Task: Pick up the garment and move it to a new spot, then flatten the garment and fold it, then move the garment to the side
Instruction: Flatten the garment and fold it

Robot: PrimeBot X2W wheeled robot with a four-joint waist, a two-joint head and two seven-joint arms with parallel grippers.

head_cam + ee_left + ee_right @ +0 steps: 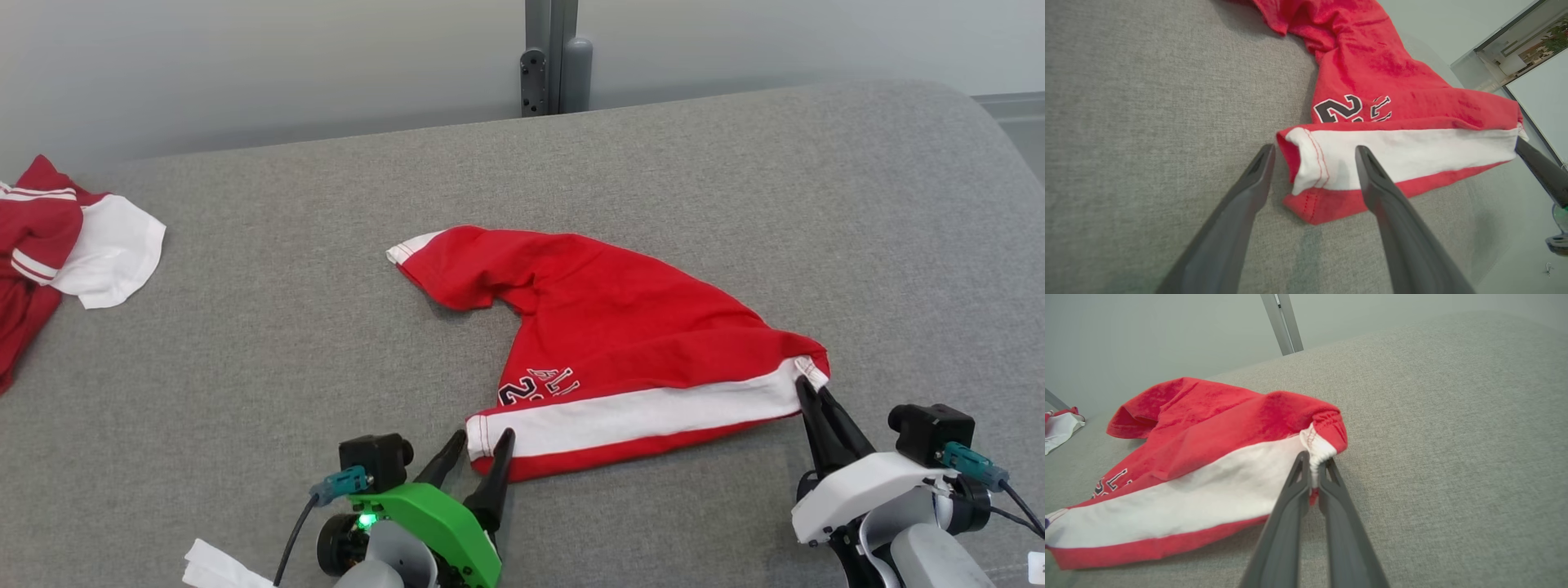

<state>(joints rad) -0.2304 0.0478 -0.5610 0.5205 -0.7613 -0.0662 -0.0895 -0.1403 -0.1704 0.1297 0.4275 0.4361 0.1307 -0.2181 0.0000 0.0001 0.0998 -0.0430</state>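
Head view: at the near edge of the grey upholstered surface (310,327), the robot's left gripper (483,437) has its fingers spread as wide as they go. They straddle the near-left hem corner of the red garment (620,327) and hold nothing. The right gripper (808,385) is pinched tight on the opposite hem corner, with a small bunch of white and red cloth caught between its fingers. A white scrap (220,567) lies just beside the left arm.

Between the two grippers runs the hem's white band (653,412), pulled fairly straight along the surface. Beyond it, dark lettering (539,388) peeks out from a fold, and the red body of the shirt rises in soft creases toward a sleeve (457,261) with white trim pointing left.

The fabric looks like a light, limp knit. It would likely sag, drag and bunch rather than keep any shape, and a single layer could slip free. The stitched, doubled hem corners seem the surest places to grip, and the left corner sits ready between the open fingers.

Well apart at the far left lies a second red-and-white garment (49,245). A metal post (549,57) stands behind the surface's far edge.
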